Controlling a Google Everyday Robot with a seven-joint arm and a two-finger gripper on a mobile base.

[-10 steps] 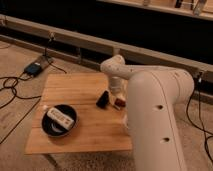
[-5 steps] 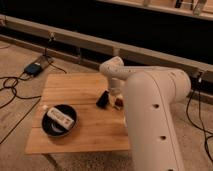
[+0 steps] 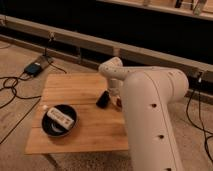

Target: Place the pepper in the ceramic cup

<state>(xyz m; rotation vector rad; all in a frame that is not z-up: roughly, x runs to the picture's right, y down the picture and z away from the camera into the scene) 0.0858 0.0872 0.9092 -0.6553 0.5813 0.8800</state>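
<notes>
My gripper (image 3: pixel 116 100) reaches down to the wooden table (image 3: pixel 75 90) at its right side, at the end of the white arm (image 3: pixel 150 115) that fills the right foreground. A small dark red-brown bit, the pepper (image 3: pixel 119 104), shows right at the gripper, just above the arm's edge. I cannot tell whether the gripper touches it. The ceramic cup is hidden, likely behind the arm.
A flat black phone (image 3: pixel 102 98) lies just left of the gripper. A wide black bowl (image 3: pixel 59 120) holding a white remote-like bar (image 3: pixel 61 116) sits at the table's front left. Cables and a blue box (image 3: pixel 34 68) lie on the floor to the left.
The arm has stayed almost still over the table's right side. The phone and the bowl have not moved.
</notes>
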